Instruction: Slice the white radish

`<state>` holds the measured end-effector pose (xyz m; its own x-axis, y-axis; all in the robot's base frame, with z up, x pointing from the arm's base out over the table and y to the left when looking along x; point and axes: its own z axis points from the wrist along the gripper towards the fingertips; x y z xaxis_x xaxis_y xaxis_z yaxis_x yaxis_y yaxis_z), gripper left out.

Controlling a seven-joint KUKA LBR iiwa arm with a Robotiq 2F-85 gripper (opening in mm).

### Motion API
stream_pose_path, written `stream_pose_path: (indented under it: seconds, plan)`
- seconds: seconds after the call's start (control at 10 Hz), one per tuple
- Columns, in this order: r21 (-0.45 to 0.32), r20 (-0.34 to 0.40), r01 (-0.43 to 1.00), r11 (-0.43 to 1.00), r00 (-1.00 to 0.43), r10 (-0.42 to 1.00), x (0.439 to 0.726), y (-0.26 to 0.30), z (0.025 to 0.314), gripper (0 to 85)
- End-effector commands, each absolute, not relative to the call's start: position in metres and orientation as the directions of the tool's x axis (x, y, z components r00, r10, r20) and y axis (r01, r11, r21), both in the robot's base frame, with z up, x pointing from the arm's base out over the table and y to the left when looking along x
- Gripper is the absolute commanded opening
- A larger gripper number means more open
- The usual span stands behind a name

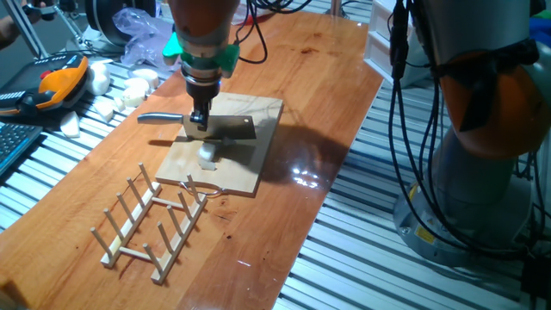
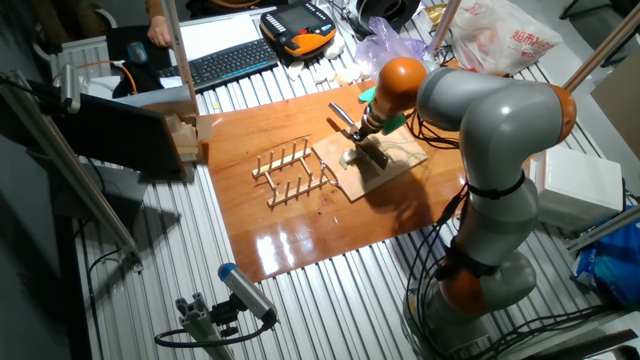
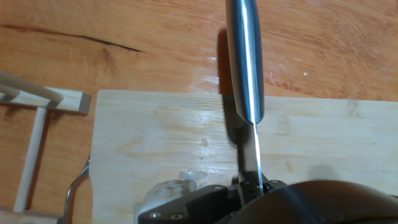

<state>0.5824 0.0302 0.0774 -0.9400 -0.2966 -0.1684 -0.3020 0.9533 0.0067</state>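
Now | pincer (image 1: 199, 118) clamped on cleaver (image 1: 225, 127) spine, blade edge down | white radish (image 1: 209, 155) beside the blade, on cutting board (image 1: 250, 168) | press straight down, blade vertical (chunk may roll)

white radish (image 1: 208, 154) | small pale chunk | lying on cutting board (image 1: 258, 164)

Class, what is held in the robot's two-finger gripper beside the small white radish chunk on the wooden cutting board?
The steel cleaver, held in the gripper, its blade beside the white radish; clearest in one fixed view.
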Motion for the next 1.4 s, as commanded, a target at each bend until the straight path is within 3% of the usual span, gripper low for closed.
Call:
stream_pose_path:
  seconds: [0.0, 0.6, 0.9, 1.3]
  plan:
    - [0.007, -0.162, -0.299, 0.954, -0.942, -0.294, 0.585, 0.032, 0.084, 0.0]
    - [0.039, -0.135, -0.252, 0.967, -0.960, -0.245, 0.588, 0.048, 0.108, 0.0]
    - [0.030, -0.132, -0.243, 0.969, -0.962, -0.237, 0.603, 0.059, 0.115, 0.0]
    - [0.021, -0.150, -0.260, 0.965, -0.955, -0.254, 0.616, 0.054, 0.106, 0.0]
